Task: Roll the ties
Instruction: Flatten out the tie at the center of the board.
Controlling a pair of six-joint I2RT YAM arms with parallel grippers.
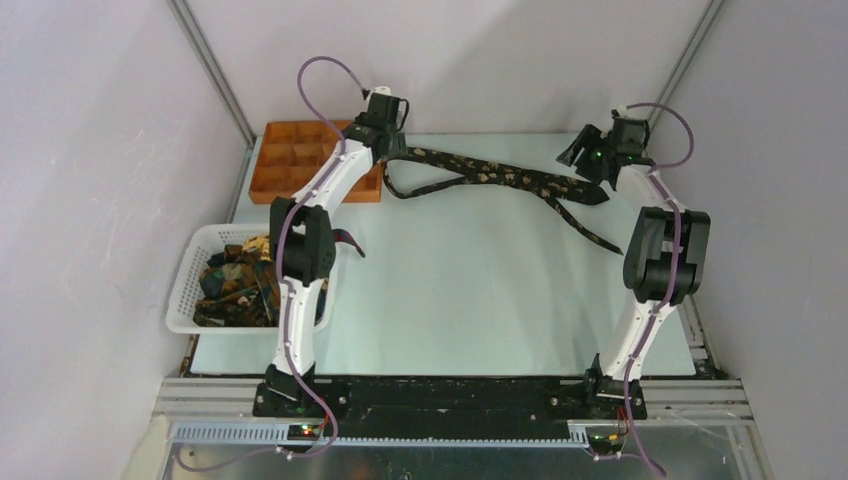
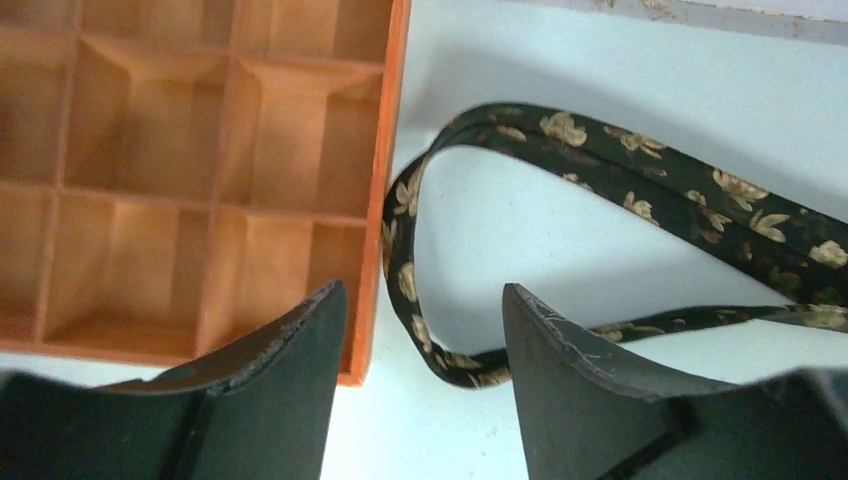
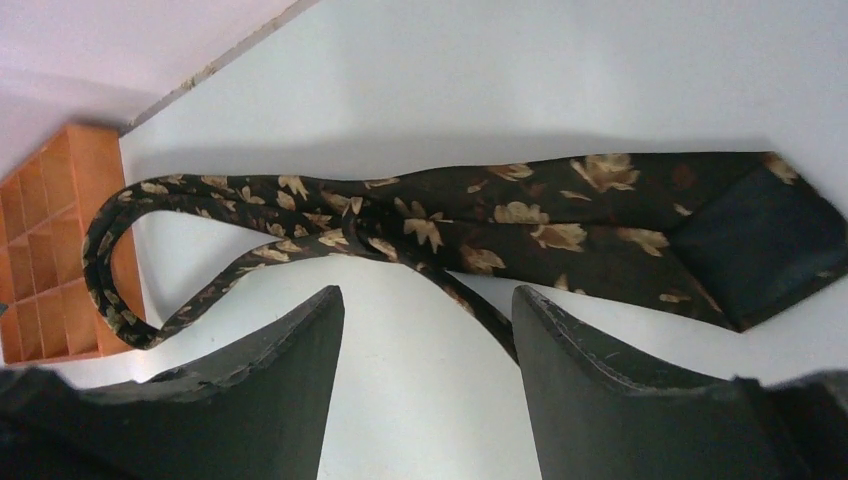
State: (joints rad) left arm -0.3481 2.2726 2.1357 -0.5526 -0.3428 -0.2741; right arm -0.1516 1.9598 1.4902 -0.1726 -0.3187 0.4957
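1. One pale table (image 1: 450, 300) carries everything, with both arms reaching to its far side.
2. One tie (image 1: 500, 178) lies flat across that far side, between the two grippers. Its wide end points right and shows dark lining at the tip. Its left part bends into a loop and doubles back as a narrow tail. The tail crosses the wide part and runs out toward the right arm.
3. Several more ties (image 1: 235, 285) lie heaped in the white mesh basket (image 1: 185, 290) at the table's left edge, beside the left arm and well away from both grippers.
4. The orange compartment tray (image 1: 300, 160) sits at the far left corner. In the left wrist view the tie's loop (image 2: 640, 190) touches or nearly touches its right wall (image 2: 385, 150).
5. The left gripper (image 2: 422, 300) hangs over the loop with its jaws spread and nothing clamped. The bend of the fabric shows on the table in the gap between the fingers.
6. The right gripper (image 3: 428, 300) hovers near the wide end (image 3: 520, 215), also spread and empty. The narrow tail passes on the table between its fingers, close to the right one.
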